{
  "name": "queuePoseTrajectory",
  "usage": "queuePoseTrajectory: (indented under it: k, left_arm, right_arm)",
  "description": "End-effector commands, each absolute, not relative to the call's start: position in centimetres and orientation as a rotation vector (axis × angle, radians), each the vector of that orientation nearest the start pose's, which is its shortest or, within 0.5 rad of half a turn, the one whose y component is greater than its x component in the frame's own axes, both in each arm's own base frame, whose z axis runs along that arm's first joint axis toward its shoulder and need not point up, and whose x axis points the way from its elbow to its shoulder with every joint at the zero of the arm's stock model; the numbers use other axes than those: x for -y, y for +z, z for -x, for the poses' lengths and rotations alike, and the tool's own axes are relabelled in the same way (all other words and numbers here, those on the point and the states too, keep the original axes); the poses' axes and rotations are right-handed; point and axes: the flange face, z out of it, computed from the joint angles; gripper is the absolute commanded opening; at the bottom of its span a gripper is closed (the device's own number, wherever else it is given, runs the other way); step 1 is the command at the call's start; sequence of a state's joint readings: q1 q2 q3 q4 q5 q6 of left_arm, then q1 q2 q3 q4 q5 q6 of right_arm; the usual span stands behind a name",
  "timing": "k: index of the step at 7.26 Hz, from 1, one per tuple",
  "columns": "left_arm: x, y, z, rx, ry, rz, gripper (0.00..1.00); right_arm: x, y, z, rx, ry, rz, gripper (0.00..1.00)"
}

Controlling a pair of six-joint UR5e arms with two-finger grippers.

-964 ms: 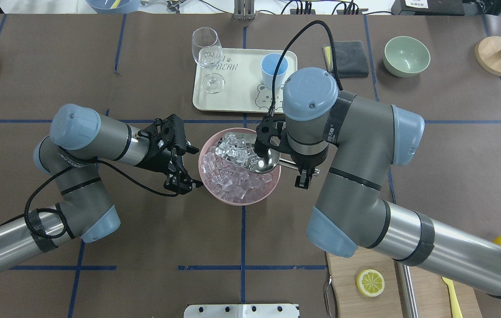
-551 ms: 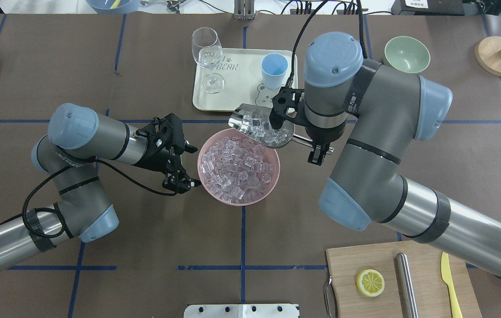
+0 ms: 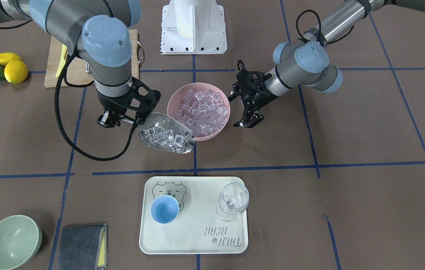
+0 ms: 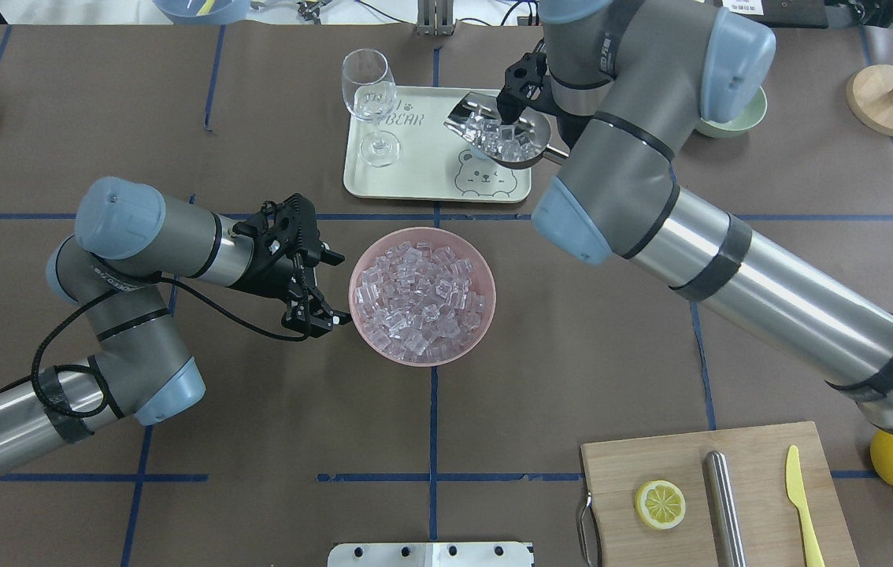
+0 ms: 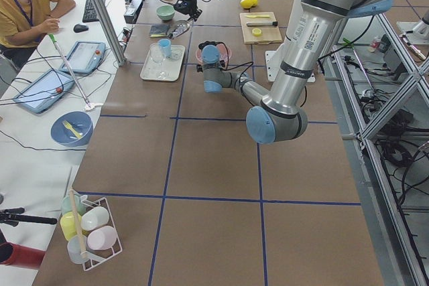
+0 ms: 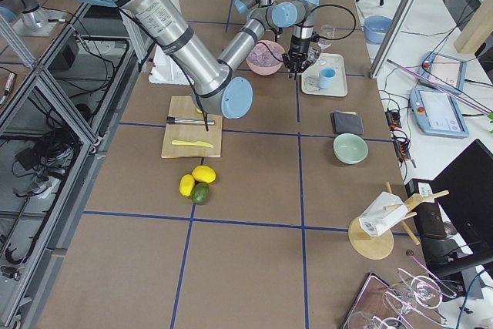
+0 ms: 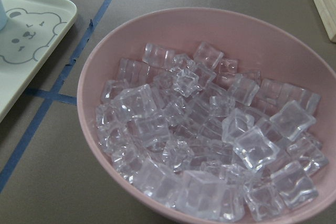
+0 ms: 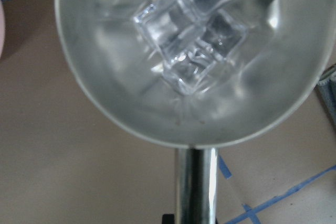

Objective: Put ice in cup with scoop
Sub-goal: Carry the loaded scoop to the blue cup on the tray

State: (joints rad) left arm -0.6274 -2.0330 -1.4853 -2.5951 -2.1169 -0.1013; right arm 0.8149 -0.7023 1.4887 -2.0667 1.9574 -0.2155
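My right gripper is shut on the handle of the steel scoop and holds it in the air, loaded with ice. In the front view the scoop hangs between the pink bowl of ice and the tray. The light-blue cup stands empty on the tray. In the overhead view the scoop covers the cup. The right wrist view shows the scoop with ice cubes in it. My left gripper is open and empty beside the bowl's left rim.
A wine glass stands on the tray's left. A green bowl and a grey cloth lie to the right of the tray. A cutting board carries a lemon slice, a steel tube and a yellow knife. Lemons lie near it.
My right arm lifted the scoop full of ice out of the pink bowl and carried it away toward the tray. My left gripper drew back slightly and stayed open.
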Motion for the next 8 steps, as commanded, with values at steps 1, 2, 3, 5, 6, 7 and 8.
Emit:
queuePoseTrajectory:
  k: [1, 2, 3, 5, 6, 7, 8]
  left_arm:
    - [45.4, 31.6, -47.9, -1.126, 1.058, -1.008, 1.00]
    - [45.4, 31.6, -47.9, -1.126, 1.058, -1.008, 1.00]
    - [45.5, 31.8, -47.8, -1.122, 1.056, -1.007, 1.00]
    - [45.4, 32.8, -47.6, -1.116, 1.056, -0.995, 1.00]
    - [45.3, 32.8, -47.7, -1.117, 1.058, -0.994, 1.00]
    - [45.3, 32.9, -47.7, -1.115, 1.059, -0.992, 1.00]
    - [45.2, 33.1, -47.9, -1.115, 1.062, -0.988, 1.00]
  right_arm:
    - [61.8, 21.7, 41.2, 0.385, -1.011, -0.083, 0.00]
    - [62.7, 20.1, 41.2, 0.300, -1.039, -0.022, 0.00]
    - [63.5, 20.0, 41.7, 0.280, -1.037, 0.018, 0.00]
    - [65.9, 20.3, 43.7, 0.224, -1.032, 0.103, 0.00]
    - [65.8, 20.8, 43.7, 0.204, -1.075, 0.126, 0.00]
    - [65.6, 20.4, 43.3, 0.181, -1.104, 0.150, 0.00]
    - [65.1, 19.8, 43.3, 0.132, -1.122, 0.180, 0.00]
